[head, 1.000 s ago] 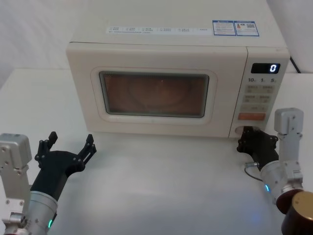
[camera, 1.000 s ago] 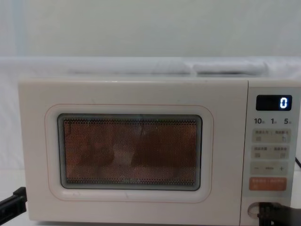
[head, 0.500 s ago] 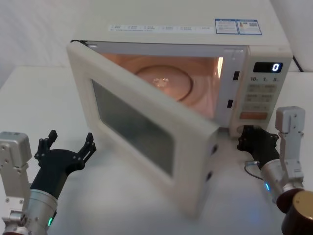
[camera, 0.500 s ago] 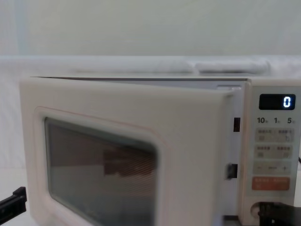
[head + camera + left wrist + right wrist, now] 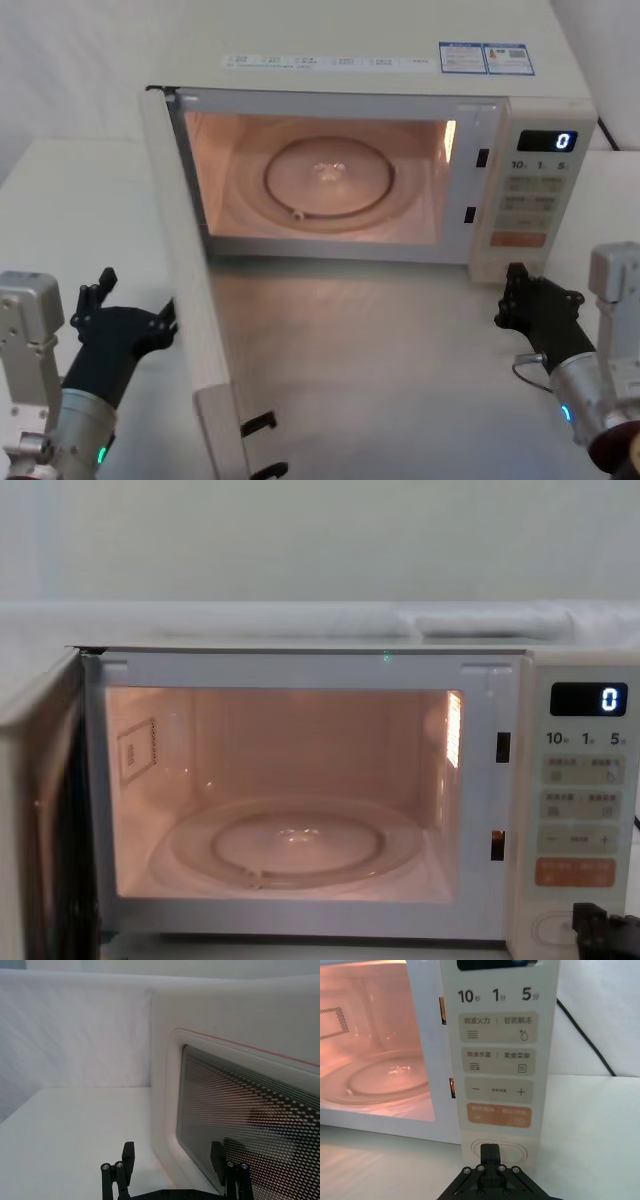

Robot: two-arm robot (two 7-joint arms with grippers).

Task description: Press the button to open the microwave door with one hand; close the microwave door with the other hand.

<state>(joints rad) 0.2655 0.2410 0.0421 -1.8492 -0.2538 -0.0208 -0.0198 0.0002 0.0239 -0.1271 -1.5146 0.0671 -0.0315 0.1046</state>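
Right gripper shut, just before button.

Display reads 0; panel: 10, 1, 5.

Microwave ahead of both grippers, door swung out toward the robot on its left side, hinged at the left. Left gripper just beside the door's outer face, on its left. Right gripper just before the button, at the panel's bottom. Turntable inside the cavity, left of the panel.
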